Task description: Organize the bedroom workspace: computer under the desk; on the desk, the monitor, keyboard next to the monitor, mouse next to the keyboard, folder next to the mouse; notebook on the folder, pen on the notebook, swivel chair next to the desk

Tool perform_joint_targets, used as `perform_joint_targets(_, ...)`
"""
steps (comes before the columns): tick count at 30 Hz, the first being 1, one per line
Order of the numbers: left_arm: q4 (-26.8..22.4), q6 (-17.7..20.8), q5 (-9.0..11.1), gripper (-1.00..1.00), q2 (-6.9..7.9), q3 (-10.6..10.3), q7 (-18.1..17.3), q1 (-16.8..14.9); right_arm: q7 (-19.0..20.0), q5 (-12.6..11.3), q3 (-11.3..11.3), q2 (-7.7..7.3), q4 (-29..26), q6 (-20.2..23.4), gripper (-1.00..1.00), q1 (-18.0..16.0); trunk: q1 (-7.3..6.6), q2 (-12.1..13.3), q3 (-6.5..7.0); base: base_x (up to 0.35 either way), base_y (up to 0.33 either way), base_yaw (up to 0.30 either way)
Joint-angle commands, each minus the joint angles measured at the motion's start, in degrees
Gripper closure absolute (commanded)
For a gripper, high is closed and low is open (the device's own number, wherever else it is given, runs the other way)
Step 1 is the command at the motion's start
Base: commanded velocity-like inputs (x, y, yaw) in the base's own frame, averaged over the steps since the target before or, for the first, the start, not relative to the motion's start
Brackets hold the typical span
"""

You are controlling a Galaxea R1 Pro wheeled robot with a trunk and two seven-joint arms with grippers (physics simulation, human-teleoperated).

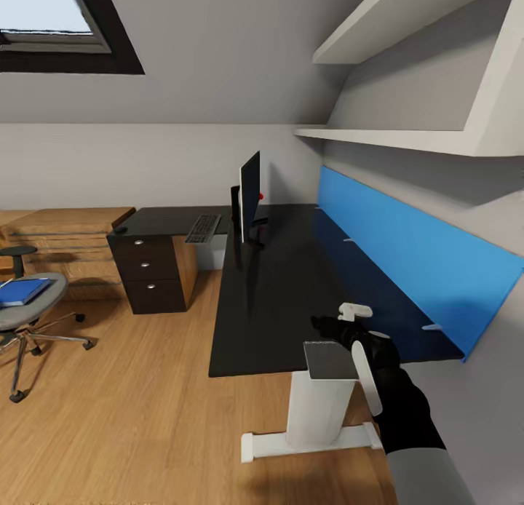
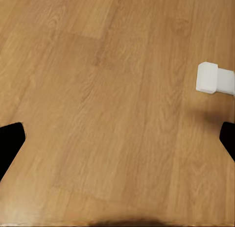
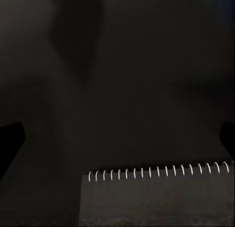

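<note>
Overhead, skylight [image 1: 54, 25]; glossy black desk [image 1: 291, 287] on wooden floor [image 1: 131, 418]; right end effector [image 1: 336, 329] open by notebook [image 1: 330, 361].

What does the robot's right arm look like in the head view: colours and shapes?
The right arm has a light grey forearm, then a glossy black wrist section. The right gripper is black with a white strip along its side and a pale fitting at its tip.

No readable text

No lettering, brand, number or sign can be made out on the monitor [image 1: 249, 196], the keyboard [image 1: 204, 228], the folder [image 1: 22, 291] or the notebook [image 3: 156, 197]; every surface is rendered plain.
</note>
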Motion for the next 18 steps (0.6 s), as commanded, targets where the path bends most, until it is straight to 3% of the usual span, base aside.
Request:
perform_joint_targets(1,0.02,-0.15,-0.18,-1.00,-0.04,0.32,0.00,-0.03,-0.16,-0.57,-0.10,0.04,-0.19,0.18,-1.00,0.02,-0.04,-0.03,-0.05,-0.314,0.000,0.000)
perform_joint_targets(18,0.02,-0.09,-0.16,-1.00,-0.04,0.33,-0.04,-0.03,0.38,-2.06,-0.14,0.01,1.50,-0.43,-1.00,1.27,-0.04,-0.03,-0.05,-0.319,0.000,0.000)
